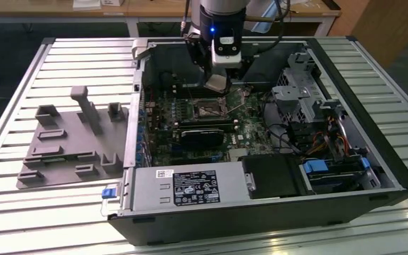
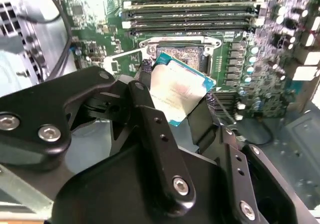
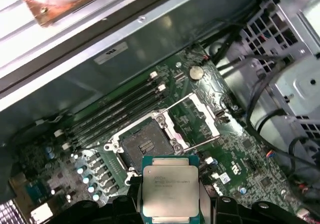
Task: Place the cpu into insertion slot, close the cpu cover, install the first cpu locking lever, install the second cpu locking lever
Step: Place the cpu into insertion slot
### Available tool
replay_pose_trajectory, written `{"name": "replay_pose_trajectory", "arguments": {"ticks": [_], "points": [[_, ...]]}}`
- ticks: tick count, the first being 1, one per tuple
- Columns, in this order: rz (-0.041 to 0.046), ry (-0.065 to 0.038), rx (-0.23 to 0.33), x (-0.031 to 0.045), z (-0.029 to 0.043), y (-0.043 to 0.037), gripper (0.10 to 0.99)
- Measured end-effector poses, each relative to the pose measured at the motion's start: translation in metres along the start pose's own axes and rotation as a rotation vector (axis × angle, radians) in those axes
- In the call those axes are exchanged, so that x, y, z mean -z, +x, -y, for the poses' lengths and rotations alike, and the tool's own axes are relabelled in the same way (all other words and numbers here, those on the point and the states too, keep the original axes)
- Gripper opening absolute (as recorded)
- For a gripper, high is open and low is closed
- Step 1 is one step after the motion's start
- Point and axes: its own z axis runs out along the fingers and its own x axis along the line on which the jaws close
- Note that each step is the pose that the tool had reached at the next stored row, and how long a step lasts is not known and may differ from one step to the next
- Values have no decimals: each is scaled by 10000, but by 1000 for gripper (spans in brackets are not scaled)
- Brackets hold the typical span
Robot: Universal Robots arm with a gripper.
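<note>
Slatted metal table (image 1: 19, 79), wide, carrying everything. Open computer case (image 1: 261, 223) lying on its side across the middle. Grey moulded fixture (image 1: 69, 154) on the table just beside the case, at the exterior view's left.

Inside the case: green circuit board (image 1: 250, 133) on the floor, power supply box (image 1: 189, 186) along the near wall, drive cage and cable bundle toward the exterior view's right.

Arm comes down from the far side; gripper (image 1: 217, 85) hangs over the far half of the board, near the insertion slot (image 1: 209, 108).

In the first wrist view the slot's dark centre is bare. The cpu cover (image 3: 209, 116) is swung open, standing just beside the slot, its window showing board behind it.

The cpu (image 3: 170, 191), silver top facing the first wrist camera, is held above the board, near the slot and apart from it. Jaws pinch it by two opposite edges; black fingers (image 2: 145, 99) flank it in both wrist views, chip tilted in the second wrist view.
</note>
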Motion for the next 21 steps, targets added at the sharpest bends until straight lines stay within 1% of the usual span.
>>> {"name": "replay_pose_trajectory", "arguments": {"ticks": [21], "points": [[344,70,-3815,-142,13,3,537]]}}
